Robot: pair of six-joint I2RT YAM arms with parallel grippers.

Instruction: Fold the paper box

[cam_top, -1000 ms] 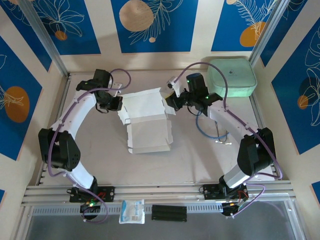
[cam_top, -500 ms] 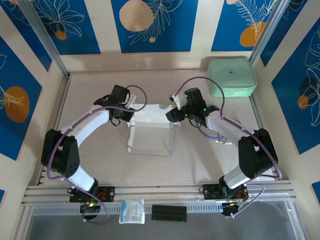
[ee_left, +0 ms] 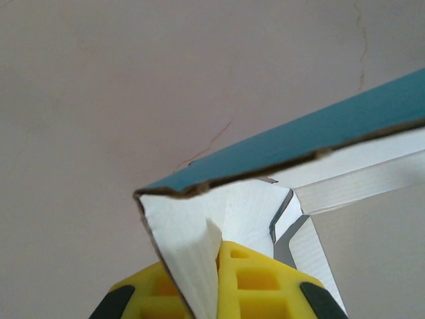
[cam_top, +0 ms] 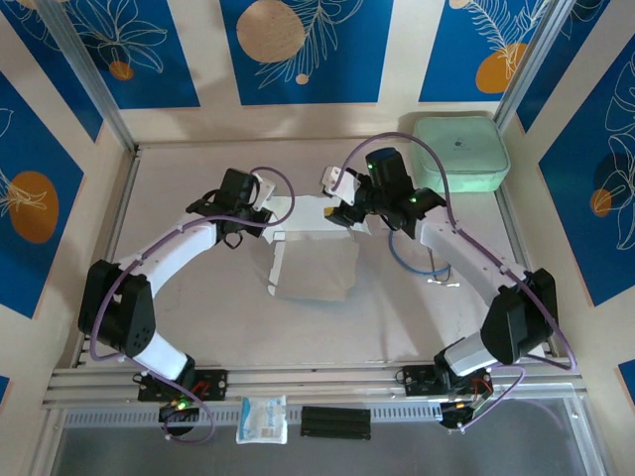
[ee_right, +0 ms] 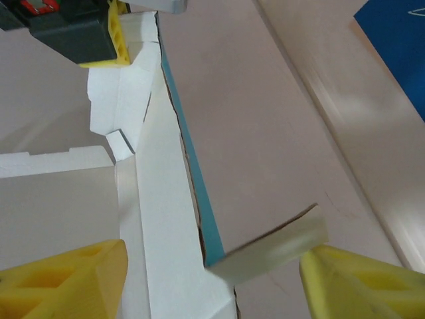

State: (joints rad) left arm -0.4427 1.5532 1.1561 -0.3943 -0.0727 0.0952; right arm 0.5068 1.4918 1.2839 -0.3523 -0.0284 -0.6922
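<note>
Bright, even, diffuse light falls from above in the top view. The arms throw only faint, soft-edged shadows on the table [cam_top: 397, 327], and the picture stays sharp to its corners. In the right wrist view a pale sheen lies along the table's edge, and the right gripper [ee_right: 212, 282] has blurred yellow fingers [ee_right: 66, 279]. In the left wrist view the paper box [ee_left: 299, 143] shows a nearly washed-out white inside, while the left gripper [ee_left: 218, 272] is out of focus.
</note>
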